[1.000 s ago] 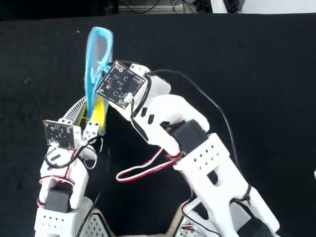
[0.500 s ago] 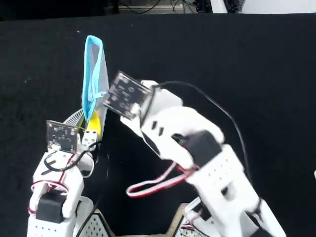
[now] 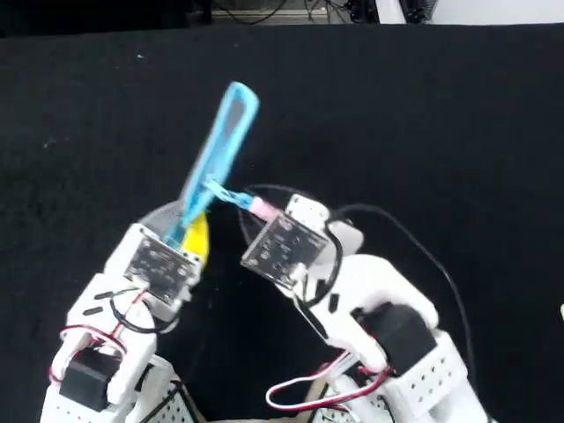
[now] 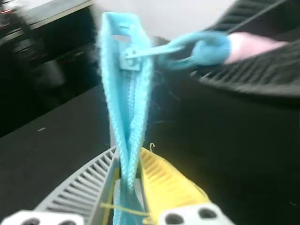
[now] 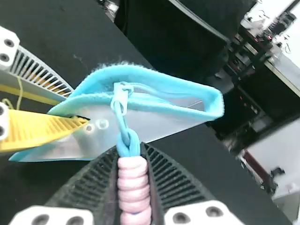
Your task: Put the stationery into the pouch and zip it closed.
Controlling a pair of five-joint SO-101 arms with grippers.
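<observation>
A light-blue pouch (image 3: 216, 145) with a clear side is held up off the black table, tilted. My left gripper (image 3: 189, 231), with one grey and one yellow finger, is shut on the pouch's lower end (image 4: 125, 187). My right gripper (image 3: 260, 210) is shut on the pink zipper pull (image 5: 132, 180), which hangs on a blue loop from the zipper slider (image 5: 120, 96). The slider (image 4: 131, 57) sits part way along the blue zipper band. In the right wrist view the pouch (image 5: 154, 112) shows its mouth partly open near one end. No stationery shows through it.
The black table (image 3: 423, 132) spreads wide to the right and behind the pouch. Both arm bases (image 3: 388, 352) crowd the near edge. Cables and equipment lie beyond the table's far edge (image 3: 264, 13).
The pouch has swung from upright to leaning right. The right gripper pulled back toward the near edge with the zipper pull, and the left gripper moved right and slightly back.
</observation>
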